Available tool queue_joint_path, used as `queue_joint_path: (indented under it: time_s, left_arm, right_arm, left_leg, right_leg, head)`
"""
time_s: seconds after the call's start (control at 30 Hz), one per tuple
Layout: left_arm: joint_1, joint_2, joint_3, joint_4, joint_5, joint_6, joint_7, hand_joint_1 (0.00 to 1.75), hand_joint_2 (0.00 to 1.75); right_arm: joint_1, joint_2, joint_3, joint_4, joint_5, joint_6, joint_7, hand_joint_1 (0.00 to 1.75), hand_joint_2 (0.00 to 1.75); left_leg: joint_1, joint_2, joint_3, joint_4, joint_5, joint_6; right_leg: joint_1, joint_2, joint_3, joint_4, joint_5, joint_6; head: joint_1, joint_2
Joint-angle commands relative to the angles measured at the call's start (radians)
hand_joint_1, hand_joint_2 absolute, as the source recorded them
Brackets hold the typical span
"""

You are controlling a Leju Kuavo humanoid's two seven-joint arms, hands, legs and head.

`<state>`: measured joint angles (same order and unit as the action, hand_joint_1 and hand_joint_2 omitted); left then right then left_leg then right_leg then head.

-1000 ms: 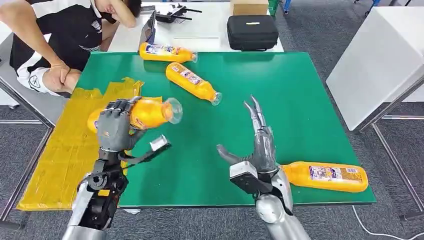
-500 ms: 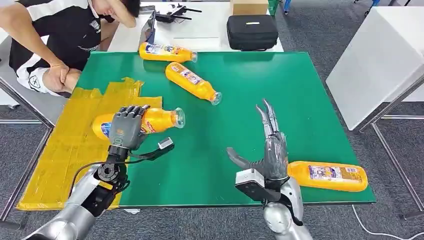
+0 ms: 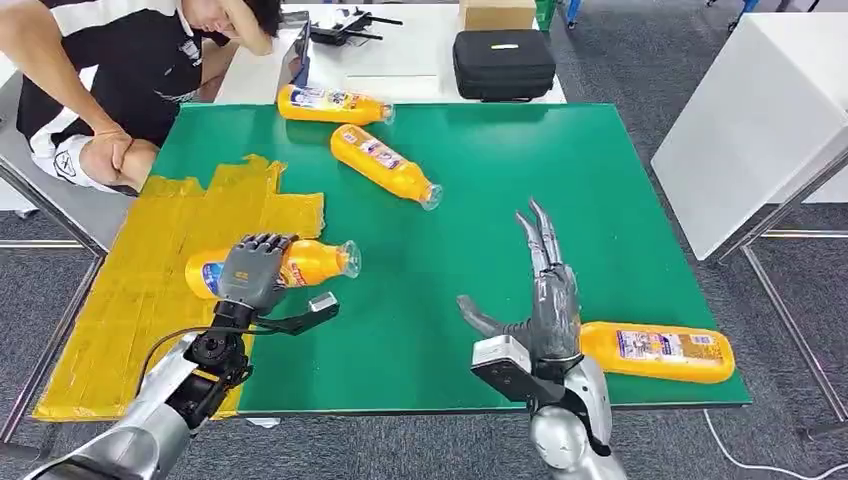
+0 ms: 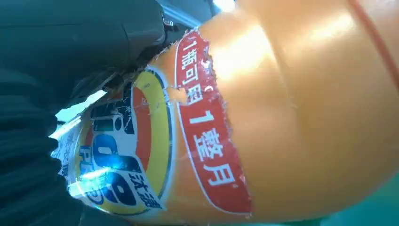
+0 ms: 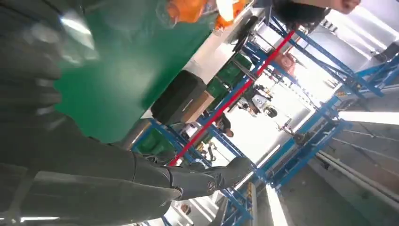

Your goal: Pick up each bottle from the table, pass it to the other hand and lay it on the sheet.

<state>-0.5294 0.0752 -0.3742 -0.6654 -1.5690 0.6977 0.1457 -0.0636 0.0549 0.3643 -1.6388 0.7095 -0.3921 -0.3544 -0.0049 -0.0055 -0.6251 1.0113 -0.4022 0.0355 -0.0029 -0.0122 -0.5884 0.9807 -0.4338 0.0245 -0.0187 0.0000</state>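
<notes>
Bottle (image 3: 310,263), orange-filled, gripped by left hand (image 3: 252,272) over yellow sheet (image 3: 130,290); right hand (image 3: 545,290) splayed, empty.

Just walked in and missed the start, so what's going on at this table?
The robot's left hand grips an orange bottle over the edge of the yellow sheet. Its right hand is open above the green table. Three bottles lie on the table: one beside the right hand, two at the far side. A person sits nearby.

Four orange bottles and a yellow sheet at the green table

One bottle (image 3: 300,262) is held in the left hand over the sheet's (image 3: 140,300) right edge; two (image 3: 333,104) (image 3: 384,165) near the far edge, one (image 3: 655,352) at the near right corner.
</notes>
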Motion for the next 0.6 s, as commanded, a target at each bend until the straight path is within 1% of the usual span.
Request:
queue_joint_path:
  time_s: [0.03, 0.07, 0.1, 0.13, 0.2, 0.23, 0.27, 0.37, 0.5, 0.6]
  left_arm:
    - [-0.065, -0.038, 0.054, 0.136, -0.002, 0.0, -0.001, 1.75, 1.75]
    - [-0.058, -0.043, 0.076, 0.126, -0.002, 0.0, -0.006, 0.51, 1.75]
    - [-0.051, -0.041, 0.077, 0.11, -0.002, 0.0, -0.005, 0.0, 1.75]
    - [-0.047, -0.05, 0.095, 0.113, 0.001, 0.0, -0.013, 0.0, 1.75]
    - [-0.036, -0.057, 0.114, 0.1, -0.002, 0.0, -0.016, 0.0, 1.75]
    - [-0.031, -0.066, 0.132, 0.098, 0.002, 0.0, -0.021, 0.0, 1.75]
    - [-0.032, -0.06, 0.119, 0.103, -0.002, 0.0, 0.003, 0.0, 1.75]
    - [-0.023, -0.071, 0.165, 0.084, 0.009, 0.0, -0.014, 0.0, 1.75]
    - [-0.023, -0.071, 0.165, 0.084, 0.009, 0.0, -0.014, 0.0, 1.75]
    - [-0.006, -0.091, 0.227, 0.045, 0.039, 0.0, -0.066, 0.0, 1.75]
  right_arm:
    - [-0.003, 0.003, -0.027, 0.003, 0.011, 0.017, 0.01, 0.0, 1.75]
    - [0.0, 0.0, -0.027, 0.005, 0.017, 0.02, 0.011, 0.0, 1.75]
    - [0.001, -0.002, -0.027, 0.007, 0.021, 0.02, 0.011, 0.0, 1.75]
    - [0.002, -0.006, -0.026, 0.012, 0.031, 0.018, 0.013, 0.0, 1.75]
    - [0.007, -0.008, -0.029, 0.018, 0.046, 0.011, 0.022, 0.0, 1.75]
    - [0.013, -0.007, -0.032, 0.018, 0.05, 0.008, 0.024, 0.0, 1.75]
    - [0.018, -0.004, -0.036, 0.017, 0.054, 0.005, 0.026, 0.0, 1.75]
    - [0.02, 0.002, -0.037, 0.011, 0.07, 0.011, 0.034, 0.0, 1.75]
    - [0.02, 0.002, -0.037, 0.011, 0.07, 0.011, 0.034, 0.0, 1.75]
    - [0.013, 0.006, -0.04, 0.016, 0.083, 0.017, 0.041, 0.0, 1.75]
  left_leg:
    - [0.001, -0.001, 0.002, 0.001, -0.001, -0.002]
    - [0.001, -0.001, 0.002, 0.0, -0.001, -0.002]
    - [0.001, -0.002, 0.002, 0.001, -0.001, -0.002]
    - [0.001, -0.001, 0.001, 0.0, 0.0, -0.002]
    - [0.001, -0.001, 0.004, 0.001, -0.002, -0.003]
    - [0.001, 0.0, 0.002, 0.0, -0.001, -0.002]
    - [0.001, -0.001, 0.004, 0.001, -0.002, -0.003]
    - [0.001, -0.001, 0.003, 0.0, -0.001, -0.002]
    - [0.001, 0.0, 0.003, 0.0, -0.002, -0.002]
    - [0.001, 0.0, 0.003, 0.0, -0.002, -0.002]
  right_leg:
    - [0.001, 0.0, 0.003, 0.0, -0.001, 0.0]
    - [0.001, 0.0, 0.002, 0.0, -0.001, 0.0]
    - [0.001, -0.001, 0.004, 0.0, -0.002, 0.0]
    - [0.001, -0.001, 0.002, 0.0, -0.001, 0.0]
    - [0.001, 0.0, 0.005, 0.0, -0.002, 0.0]
    - [0.001, 0.0, 0.003, -0.001, -0.001, 0.0]
    - [0.001, 0.0, 0.006, 0.0, -0.002, 0.0]
    - [0.001, 0.0, 0.004, -0.001, -0.001, 0.0]
    - [0.001, 0.0, 0.004, 0.0, -0.002, 0.0]
    - [0.001, 0.001, 0.004, 0.0, -0.001, 0.0]
  head:
    - [0.0, 0.0]
    - [0.0, 0.0]
    - [0.0, 0.0]
    - [0.0, 0.0]
    - [0.0, 0.0]
    - [0.0, 0.0]
    - [0.0, 0.0]
    - [0.0, 0.0]
    - [0.0, 0.0]
    - [0.0, 0.0]
